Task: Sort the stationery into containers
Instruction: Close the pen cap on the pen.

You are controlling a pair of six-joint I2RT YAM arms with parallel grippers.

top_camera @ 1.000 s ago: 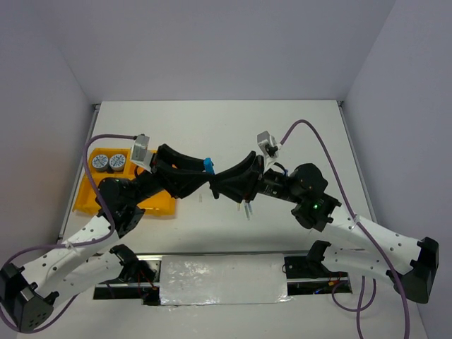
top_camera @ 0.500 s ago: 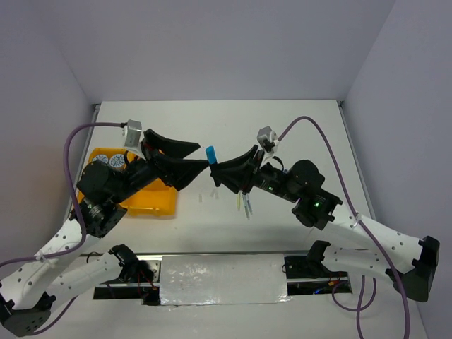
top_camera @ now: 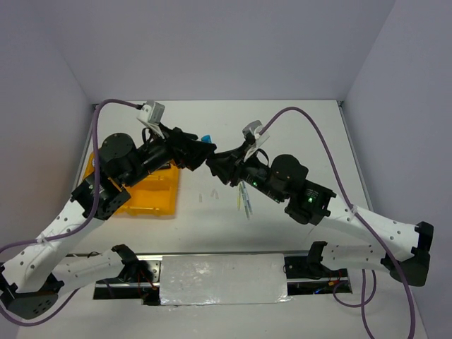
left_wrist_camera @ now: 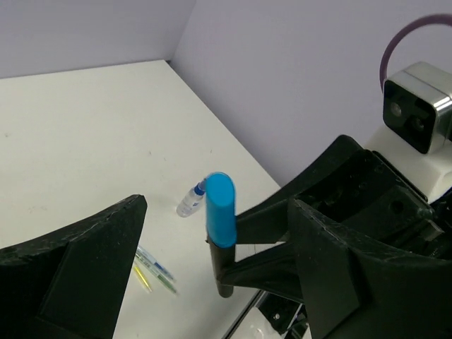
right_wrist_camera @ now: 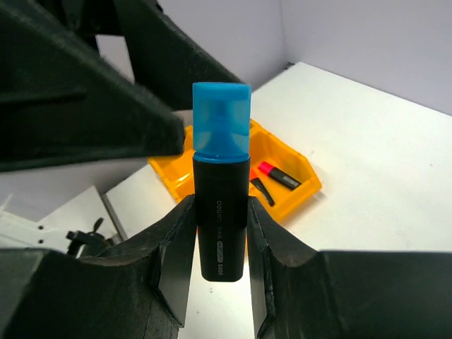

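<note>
A black marker with a blue cap [right_wrist_camera: 220, 176] stands upright in my right gripper [right_wrist_camera: 220, 206], which is shut on its barrel. In the left wrist view the same marker [left_wrist_camera: 220, 220] stands between the wide-open jaws of my left gripper [left_wrist_camera: 215, 212], touching neither finger. Seen from above, the blue cap [top_camera: 206, 139] shows where the two grippers meet, left gripper [top_camera: 200, 150] and right gripper [top_camera: 216, 161], above the table's middle. The yellow-orange tray [top_camera: 152, 196] lies at the left, partly hidden by my left arm. It holds a red-capped marker [right_wrist_camera: 278, 176].
Thin pale pens [top_camera: 245, 201] lie on the white table under the right arm, with tiny bits [top_camera: 201, 197] to their left. A small blue-capped bottle [left_wrist_camera: 189, 201] lies on its side beyond the pens [left_wrist_camera: 155, 267]. Walls close in the far side and both flanks.
My left gripper has opened wide and let go of the blue-capped marker, which stays in the right gripper. Both arms have shifted toward the far side, and the left wrist has turned.
</note>
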